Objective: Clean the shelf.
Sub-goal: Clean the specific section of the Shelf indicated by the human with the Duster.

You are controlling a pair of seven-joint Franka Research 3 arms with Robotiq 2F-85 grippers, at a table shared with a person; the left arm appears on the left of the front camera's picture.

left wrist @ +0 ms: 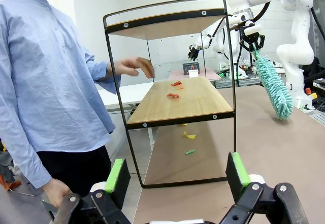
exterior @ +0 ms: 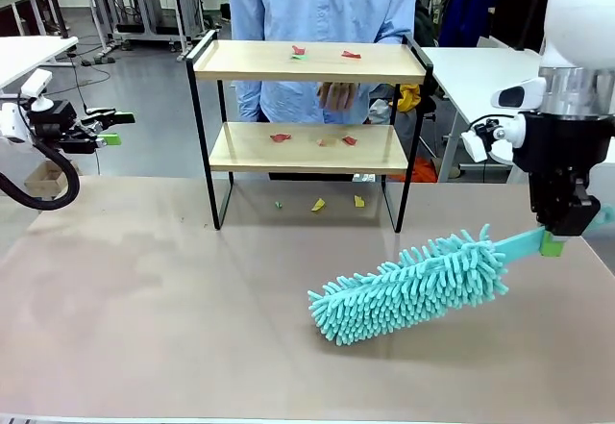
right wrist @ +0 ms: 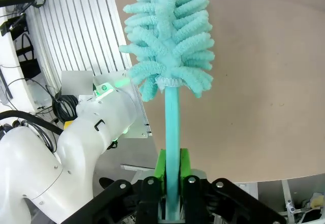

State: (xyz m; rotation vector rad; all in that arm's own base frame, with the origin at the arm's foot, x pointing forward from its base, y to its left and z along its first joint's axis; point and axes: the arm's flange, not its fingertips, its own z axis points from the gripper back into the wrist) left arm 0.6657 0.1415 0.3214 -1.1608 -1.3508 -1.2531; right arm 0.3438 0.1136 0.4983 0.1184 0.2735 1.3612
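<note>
Gripping duster (exterior: 413,285), well clr of shelf (exterior: 259,62).

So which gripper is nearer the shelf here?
Left. The left gripper hangs open just off the left end of the shelf; the right gripper sits farther off, front right, shut on the duster.

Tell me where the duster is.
Front view: the teal duster is right of centre, in front of the shelf, its handle clamped in the right gripper.
</note>
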